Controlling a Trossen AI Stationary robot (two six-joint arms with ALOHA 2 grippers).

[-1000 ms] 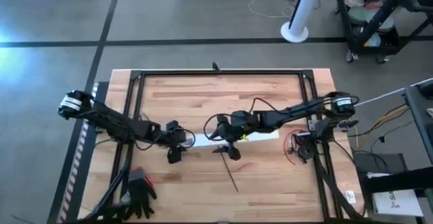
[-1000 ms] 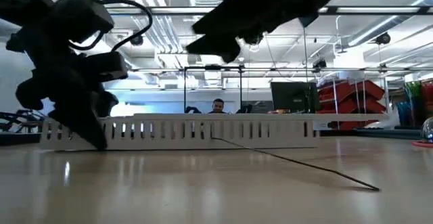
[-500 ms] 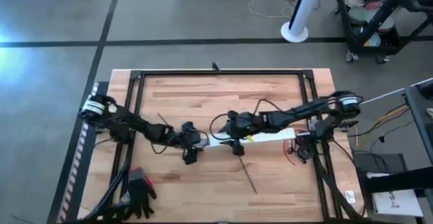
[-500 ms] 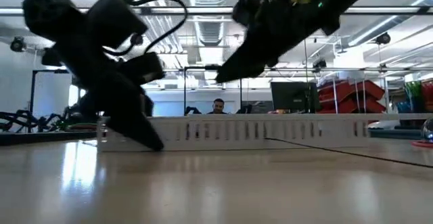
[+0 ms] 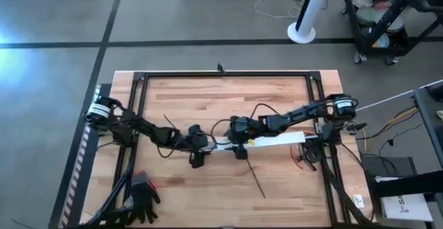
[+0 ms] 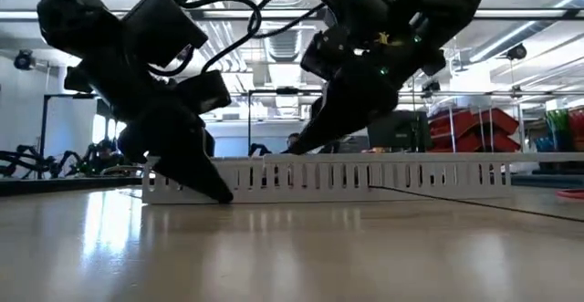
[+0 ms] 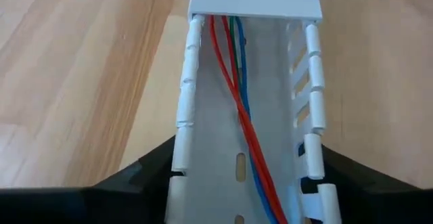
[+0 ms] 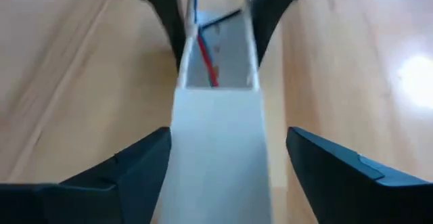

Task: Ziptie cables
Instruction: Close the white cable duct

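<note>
A long white slotted duct lies flat on the wooden table. Red, blue and green cables run inside it, and a white lid covers its right part. My left gripper is shut on the duct's open left end. My right gripper is open, low over the lid, with a finger on either side and a gap to each. A thin dark strand runs from the duct toward the near edge and lies on the wood. My left gripper pinches the duct's two slotted side walls between its fingers, near the duct's uncovered left end. The fingers come from the table's left, slanting down, and lie along the duct. The duct rests flat on the table.
A black metal frame borders the table top. A dark glove-like object lies at the near left corner. Red wires show by the frame's right post. Bare wood stretches across the far half of the table.
My left gripper has gone toward the table's right edge, and the duct has slid right along the table with it. The dark strand has shifted right as well. My right gripper has come down over the duct's lid.
</note>
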